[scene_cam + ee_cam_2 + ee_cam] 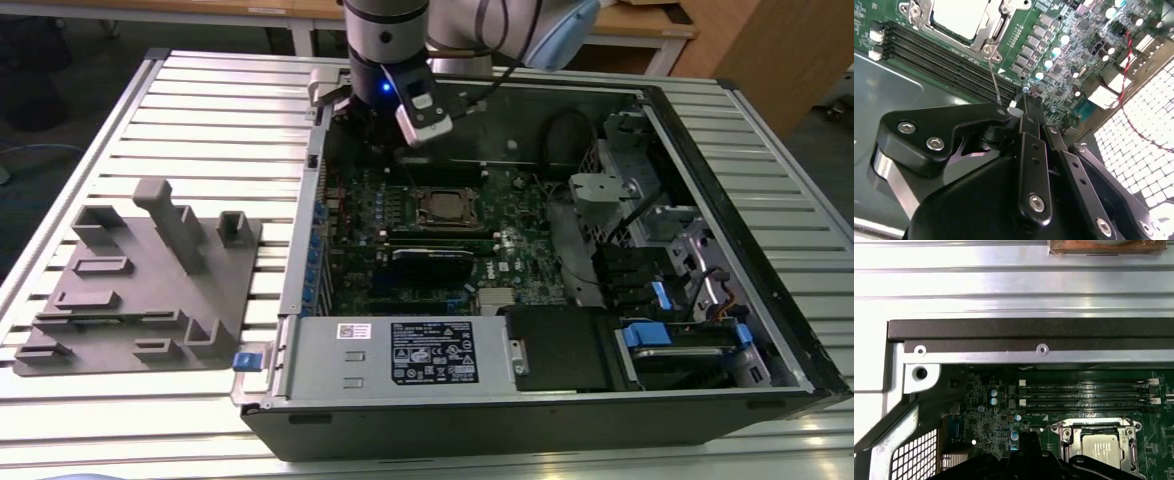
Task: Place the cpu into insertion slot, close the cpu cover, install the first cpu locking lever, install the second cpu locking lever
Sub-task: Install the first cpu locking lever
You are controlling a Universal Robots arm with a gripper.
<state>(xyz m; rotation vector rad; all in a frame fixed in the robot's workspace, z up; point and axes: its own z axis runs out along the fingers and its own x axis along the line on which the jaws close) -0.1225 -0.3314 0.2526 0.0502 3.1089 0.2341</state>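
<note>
The insertion slot (447, 208) sits mid-board inside the open computer case. In both wrist views the cpu (1101, 447) (959, 17) lies in it, its dull silver face showing through the cpu cover (1094, 423) (983, 37), which lies flat around it. A thin wire locking lever (994, 75) runs from the socket corner towards my gripper (1025, 100), and its free end passes behind the gripper's linkage. My gripper (407, 135) (1027, 437) hangs above the board beside the socket, towards the case's far wall. Its fingers are shut, with nothing seen between them.
Long black memory slots (1084, 392) (944, 55) run beside the socket. A grey box with a black label (400, 350) fills the case's near side. Drive bays and cables (654, 250) crowd the exterior view's right. A grey fixture (147, 280) lies on the slatted table.
</note>
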